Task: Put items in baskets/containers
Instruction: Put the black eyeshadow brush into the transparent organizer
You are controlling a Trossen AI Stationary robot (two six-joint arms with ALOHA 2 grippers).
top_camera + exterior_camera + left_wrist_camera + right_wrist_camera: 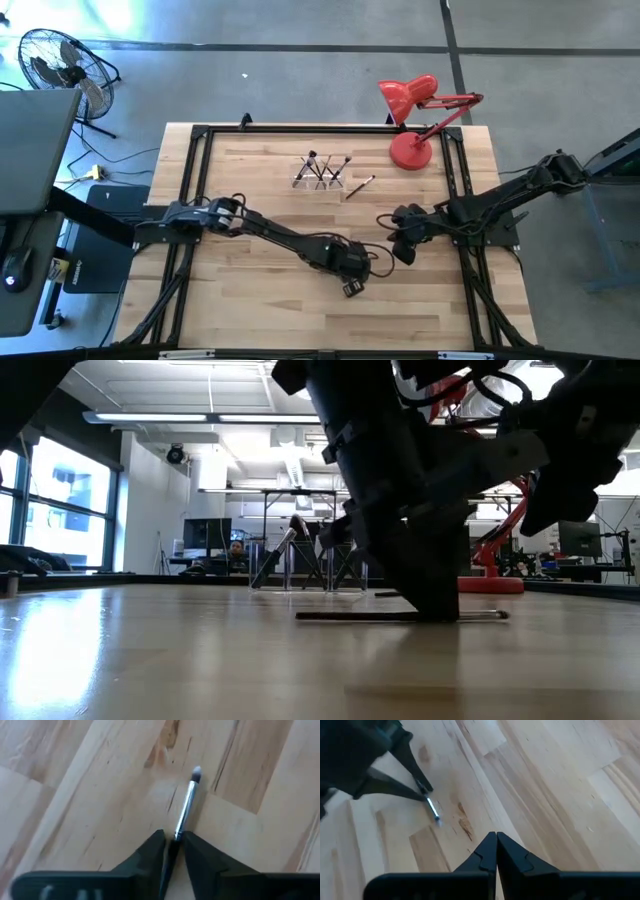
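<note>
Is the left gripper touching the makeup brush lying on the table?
Touching: in the left wrist view the left gripper has its right finger against the makeup brush handle, a gap visible at the left one.

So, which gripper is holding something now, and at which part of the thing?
Neither yet: the left gripper is closing around a makeup brush at its dark handle, just behind the silvery ferrule, on the table. The right gripper holds nothing.

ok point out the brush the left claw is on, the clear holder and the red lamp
brush (187, 802), left wrist view, silvery ferrule
clear holder (320, 180), high view, front wall
red lamp (408, 152), high view, round base
</note>
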